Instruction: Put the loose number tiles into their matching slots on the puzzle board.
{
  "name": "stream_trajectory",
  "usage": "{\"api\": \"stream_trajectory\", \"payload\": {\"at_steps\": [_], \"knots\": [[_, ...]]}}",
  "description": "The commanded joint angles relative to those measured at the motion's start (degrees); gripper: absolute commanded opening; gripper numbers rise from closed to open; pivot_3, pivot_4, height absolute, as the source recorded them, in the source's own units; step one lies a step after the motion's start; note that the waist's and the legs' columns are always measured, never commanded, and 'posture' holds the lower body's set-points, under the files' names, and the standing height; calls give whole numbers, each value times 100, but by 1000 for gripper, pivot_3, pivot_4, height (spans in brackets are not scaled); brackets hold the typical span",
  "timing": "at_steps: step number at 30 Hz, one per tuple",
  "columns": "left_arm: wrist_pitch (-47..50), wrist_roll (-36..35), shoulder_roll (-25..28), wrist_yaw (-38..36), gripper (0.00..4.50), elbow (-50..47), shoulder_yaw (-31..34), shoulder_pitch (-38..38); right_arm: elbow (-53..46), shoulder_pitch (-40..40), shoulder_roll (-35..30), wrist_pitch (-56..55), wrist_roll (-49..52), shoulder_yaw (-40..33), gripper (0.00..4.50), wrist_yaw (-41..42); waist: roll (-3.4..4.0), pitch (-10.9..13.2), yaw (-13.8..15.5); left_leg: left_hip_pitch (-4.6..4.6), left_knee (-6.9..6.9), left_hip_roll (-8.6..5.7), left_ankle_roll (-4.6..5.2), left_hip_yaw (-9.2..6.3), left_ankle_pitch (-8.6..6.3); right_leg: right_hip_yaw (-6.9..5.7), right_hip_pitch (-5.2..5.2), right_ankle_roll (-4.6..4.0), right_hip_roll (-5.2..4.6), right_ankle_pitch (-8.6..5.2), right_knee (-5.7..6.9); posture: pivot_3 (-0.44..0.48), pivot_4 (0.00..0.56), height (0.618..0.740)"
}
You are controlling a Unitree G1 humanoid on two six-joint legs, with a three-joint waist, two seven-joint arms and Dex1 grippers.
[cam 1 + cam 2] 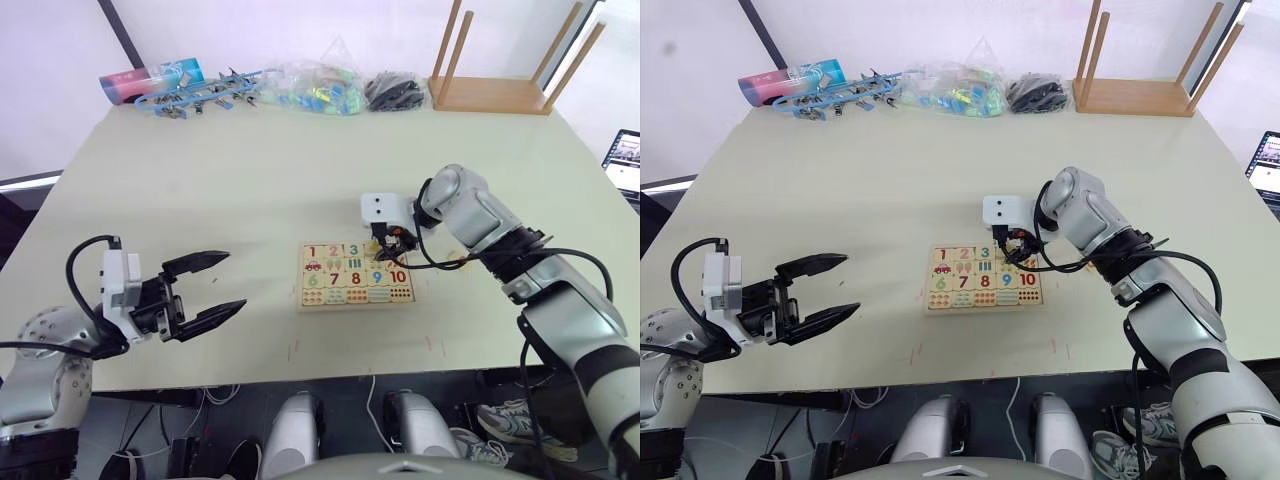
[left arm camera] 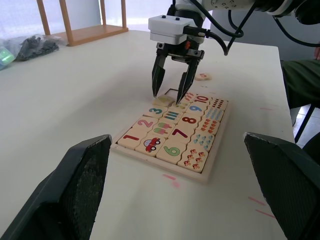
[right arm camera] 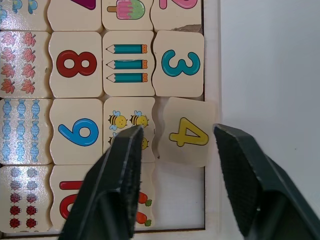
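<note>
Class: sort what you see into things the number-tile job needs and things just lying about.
Job: puzzle board; tile 4, askew over the board's edge; loose tile on the table; right gripper.
Lying about: stool; bags; blue tools.

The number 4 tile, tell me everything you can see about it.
The number 4 tile is a small pale-wood square printed with a yellow 4. It sits crooked, not seated: it is tilted, overlapping the puzzle board rim beside the 3 tile, next to the bee picture tile. The right gripper hangs over it with its fingers open on either side, not touching it as far as the view shows.
</note>
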Motion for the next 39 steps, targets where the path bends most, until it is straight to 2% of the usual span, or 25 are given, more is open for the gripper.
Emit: {"api": "stream_trajectory", "payload": {"at_steps": [1, 17, 20, 23, 39], "knots": [[-102, -2, 14, -38, 4500, -5, 76, -48, -30, -124, -43, -38, -14, -137, 2366, 38, 0, 0, 0, 0, 0, 0, 0, 0, 0, 0, 0, 0, 0, 0, 0, 0, 150, 740], [-204, 16, 7, -131, 4500, 140, 70, -101, 121, -206, -94, -166, 218, -540, 2366, 11, 0, 0, -4, -1, -1, 1, 0, 0, 0, 0, 0, 0, -1, 0, -1, 0, 150, 740], [-208, 16, 15, -156, 4500, 166, 71, -117, 209, -227, -46, -234, 259, -630, 1405, -77, 0, 0, -4, -3, -2, 1, 0, -1, 0, 0, 0, 0, 0, 0, -1, 0, 150, 740], [-212, 19, 15, -174, 4500, 179, 69, -128, 389, -248, 36, -375, 257, -703, 94, -247, 0, 0, -7, -3, -2, 1, 0, 1, 0, 0, 0, 0, 0, 0, -1, 0, 150, 740], [-203, 29, 27, -209, 4500, 180, 87, -118, 877, -130, 315, -873, 158, -723, 35, -662, 1, 1, -6, -11, -2, 0, 0, -2, 0, -3, -2, 0, -1, 0, -4, 0, 150, 740]]}}
